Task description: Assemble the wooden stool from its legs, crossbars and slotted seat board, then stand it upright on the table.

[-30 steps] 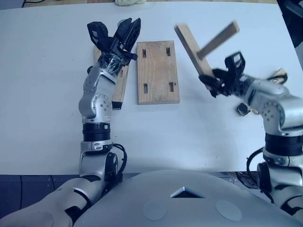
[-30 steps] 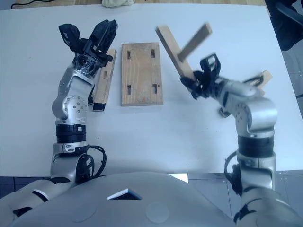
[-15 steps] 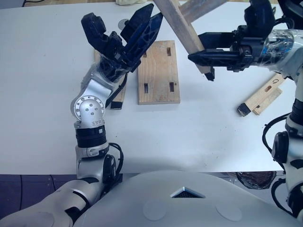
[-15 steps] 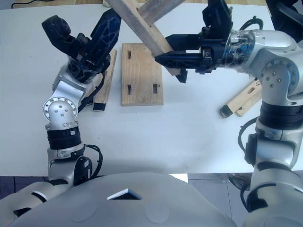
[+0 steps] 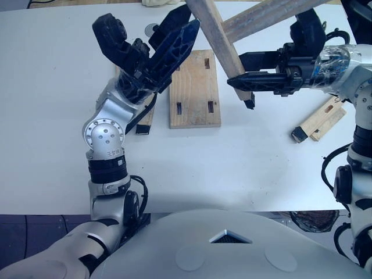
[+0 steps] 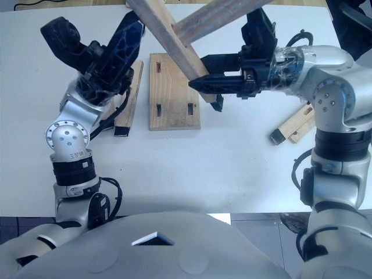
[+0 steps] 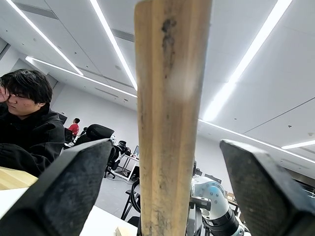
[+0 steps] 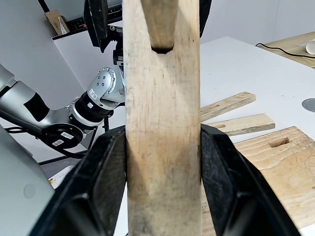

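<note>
Had plenty of bare table (image 5: 52, 151) along the near side, room enough to swing. Had the slotted seat board (image 5: 194, 88) flat mid-table, slots up. Held the leg-and-crossbar piece (image 5: 214, 29) high over the board's far right corner, right gripper (image 5: 235, 68) pinching the leg's lower end, crossbar plugged into its mortise. Kept two loose legs (image 5: 145, 113) beside the board under the left arm, another near the right edge. Spread the left gripper (image 5: 148, 23) wide, seemingly lined up on the raised leg, touching no wood. Risked a long-lever twist in that low pinch, or a clip against the open gripper on the way down.
</note>
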Action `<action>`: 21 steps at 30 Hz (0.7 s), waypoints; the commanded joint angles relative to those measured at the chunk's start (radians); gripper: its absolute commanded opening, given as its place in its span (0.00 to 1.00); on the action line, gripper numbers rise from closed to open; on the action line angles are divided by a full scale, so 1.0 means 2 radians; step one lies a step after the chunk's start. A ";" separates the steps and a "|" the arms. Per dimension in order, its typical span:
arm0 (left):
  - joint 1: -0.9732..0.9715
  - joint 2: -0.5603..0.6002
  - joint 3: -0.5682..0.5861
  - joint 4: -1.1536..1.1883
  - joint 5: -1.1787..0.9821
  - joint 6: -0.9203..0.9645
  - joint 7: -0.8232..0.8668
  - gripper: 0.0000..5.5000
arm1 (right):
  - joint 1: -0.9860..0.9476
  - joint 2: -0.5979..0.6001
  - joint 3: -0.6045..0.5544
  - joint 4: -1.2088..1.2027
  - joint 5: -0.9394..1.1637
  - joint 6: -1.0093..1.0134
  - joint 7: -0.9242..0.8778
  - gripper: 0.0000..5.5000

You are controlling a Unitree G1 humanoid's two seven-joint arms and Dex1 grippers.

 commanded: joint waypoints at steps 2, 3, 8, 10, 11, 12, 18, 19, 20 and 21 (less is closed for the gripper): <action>-0.018 0.007 0.004 0.009 0.003 -0.005 -0.004 0.73 | 0.006 -0.021 0.013 -0.015 -0.009 -0.013 0.009 0.37; -0.022 0.008 0.004 0.012 0.004 -0.005 -0.005 0.73 | 0.007 -0.022 0.015 -0.016 -0.011 -0.015 0.010 0.37; -0.033 0.015 0.002 0.021 0.006 -0.001 -0.017 0.68 | 0.013 -0.028 0.023 -0.017 -0.018 -0.025 0.015 0.37; -0.032 0.019 0.001 0.021 0.001 0.003 -0.026 0.64 | 0.016 -0.031 0.026 -0.019 -0.019 -0.028 0.016 0.37; -0.031 0.020 0.001 0.021 -0.002 0.005 -0.028 0.60 | 0.017 -0.031 0.026 -0.020 -0.019 -0.028 0.016 0.37; -0.031 0.020 0.002 0.021 -0.003 0.005 -0.029 0.59 | 0.018 -0.031 0.027 -0.020 -0.019 -0.028 0.016 0.37; -0.028 0.015 0.019 0.028 -0.025 0.006 -0.025 0.42 | 0.024 -0.031 0.029 -0.024 -0.016 -0.024 0.017 0.37; -0.028 0.015 0.022 0.029 -0.027 0.006 -0.023 0.41 | 0.025 -0.031 0.029 -0.025 -0.015 -0.023 0.017 0.37; -0.027 0.012 0.026 0.032 -0.031 0.005 -0.019 0.38 | 0.025 -0.030 0.029 -0.025 -0.014 -0.023 0.016 0.36; -0.029 0.009 0.034 0.038 -0.038 0.003 -0.013 0.38 | 0.026 -0.029 0.028 -0.026 -0.013 -0.024 0.015 0.36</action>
